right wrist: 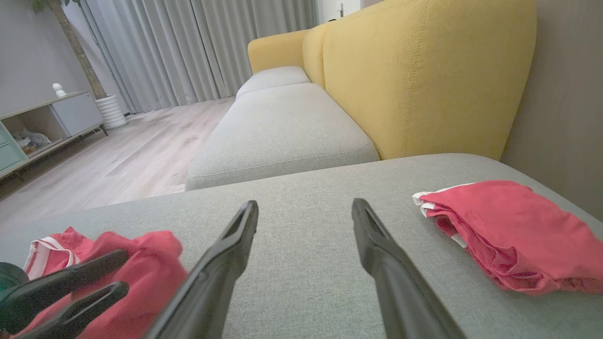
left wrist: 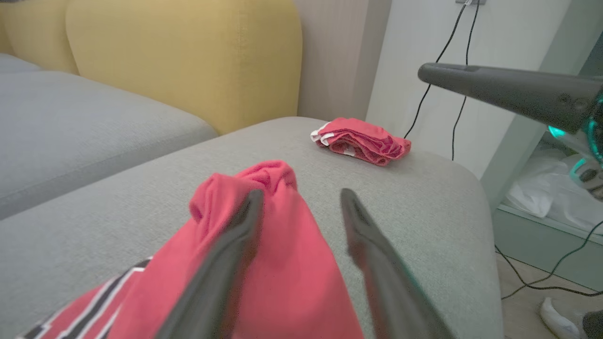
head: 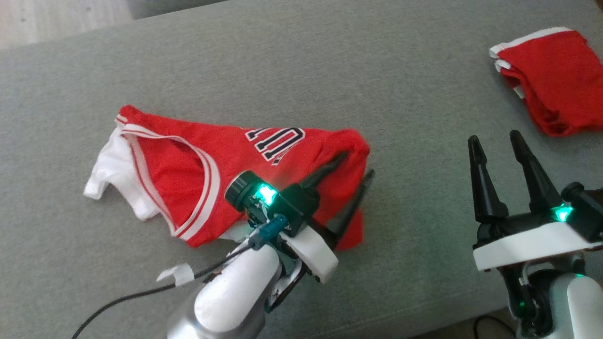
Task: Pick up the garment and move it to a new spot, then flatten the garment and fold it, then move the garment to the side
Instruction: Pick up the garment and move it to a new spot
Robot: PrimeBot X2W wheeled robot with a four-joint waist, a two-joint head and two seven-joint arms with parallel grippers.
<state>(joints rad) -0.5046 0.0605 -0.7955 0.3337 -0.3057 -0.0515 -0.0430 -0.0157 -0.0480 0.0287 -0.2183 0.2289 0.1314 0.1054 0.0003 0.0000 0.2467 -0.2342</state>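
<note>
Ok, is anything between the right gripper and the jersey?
Only the left gripper, open over the edge of the red jersey that faces the right gripper. Otherwise just bare grey cushion.

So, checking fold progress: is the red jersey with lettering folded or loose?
Loose, not folded: the red jersey lies rumpled on the grey cushion, white sleeve sticking out, one end bunched.

Soft, even daylight reaches me with hardly a shadow on the grey sofa [head: 282, 70], though the green lamp [head: 266, 193] behind my left claw [head: 359, 163] blooms into glare. On the left wrist view that claw's fingers [left wrist: 226, 263] smear with blur; everything beyond their tips is sharp. Ahead of my right claw [right wrist: 305, 202] the picture is crisp, bending straight lines toward its edges.
</note>
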